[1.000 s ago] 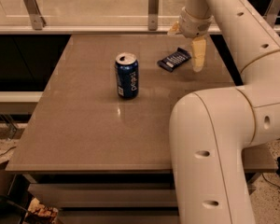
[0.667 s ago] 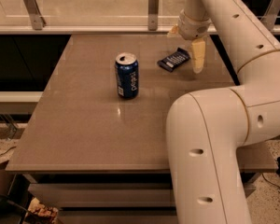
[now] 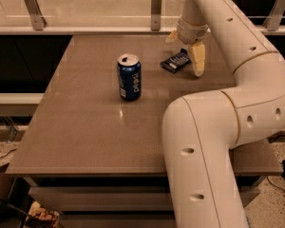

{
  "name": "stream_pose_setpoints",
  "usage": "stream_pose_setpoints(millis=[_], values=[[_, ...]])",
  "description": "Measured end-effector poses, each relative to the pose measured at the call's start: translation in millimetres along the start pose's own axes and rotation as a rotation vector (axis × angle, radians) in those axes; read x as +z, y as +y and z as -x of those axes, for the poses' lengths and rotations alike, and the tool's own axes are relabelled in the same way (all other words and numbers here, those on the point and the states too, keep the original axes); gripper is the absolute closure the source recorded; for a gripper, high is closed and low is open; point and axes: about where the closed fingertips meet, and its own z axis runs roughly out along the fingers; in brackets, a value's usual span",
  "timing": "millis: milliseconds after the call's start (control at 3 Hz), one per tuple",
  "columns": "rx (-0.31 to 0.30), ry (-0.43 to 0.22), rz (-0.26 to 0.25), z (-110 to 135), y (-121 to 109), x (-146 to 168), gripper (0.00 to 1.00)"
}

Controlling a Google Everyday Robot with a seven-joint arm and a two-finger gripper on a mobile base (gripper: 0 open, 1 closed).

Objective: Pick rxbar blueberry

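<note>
We see our tool (image 3: pixel 185 55) low over the bench (image 3: pixel 85 127), its fingers (image 3: pixel 198 61) apart. The rxbar blueberry (image 3: pixel 175 62) lies flat between them.

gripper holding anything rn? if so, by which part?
Nothing held. The gripper hangs open over the right end of the rxbar blueberry, which lies flat on the table.

table (image 3: pixel 76 127) | on it: soda can (image 3: pixel 129 77) upright, rxbar blueberry (image 3: pixel 175 61) | jaws spread astride bar
</note>
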Motion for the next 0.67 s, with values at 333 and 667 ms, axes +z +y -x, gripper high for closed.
stream_pose_setpoints(millis=[333,667], values=[[-0.033,0.016,0.015,4.8,-6.2,5.8,0.18],[-0.033,0.024,-0.021,2.3,-16.7,9.8,0.42]])
